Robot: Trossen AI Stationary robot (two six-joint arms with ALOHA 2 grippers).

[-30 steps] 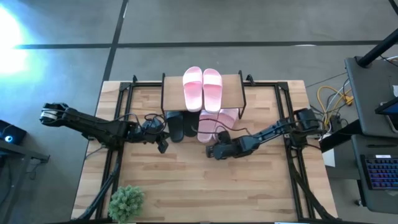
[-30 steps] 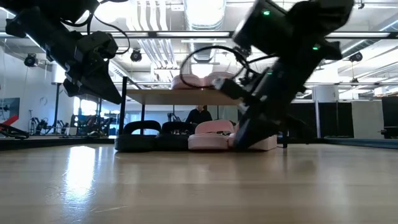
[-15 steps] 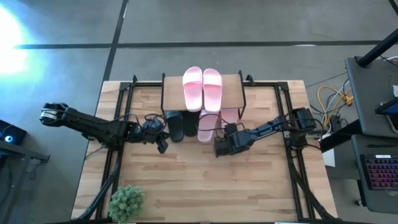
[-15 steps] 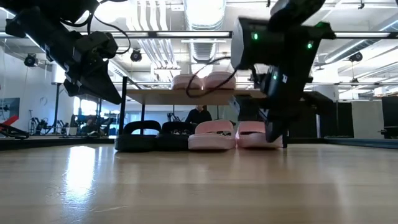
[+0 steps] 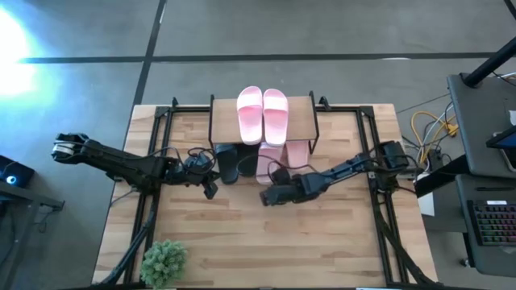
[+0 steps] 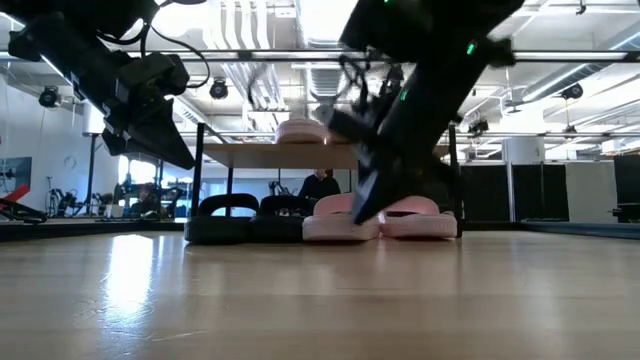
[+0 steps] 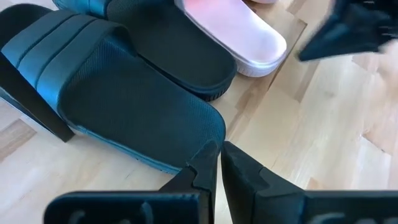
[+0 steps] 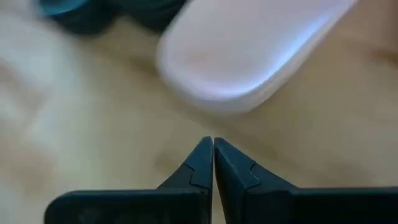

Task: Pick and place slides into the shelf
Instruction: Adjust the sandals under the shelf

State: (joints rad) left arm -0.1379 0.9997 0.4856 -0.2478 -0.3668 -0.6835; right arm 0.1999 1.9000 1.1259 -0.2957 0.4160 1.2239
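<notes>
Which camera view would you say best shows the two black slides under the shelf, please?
The left wrist view: the black slides fill it close up. The high view shows only their heels beyond the shelf; the low view shows dark silhouettes; the right wrist view, a blurred corner.

No text, label, brand, number or sign can be read anywhere in these views, near or far.

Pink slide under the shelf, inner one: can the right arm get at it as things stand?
Probably yes. The right gripper, fingers shut, sits just off the inner pink slide, bare table between. The shelf top covers its far end; only the heel pokes out.
</notes>
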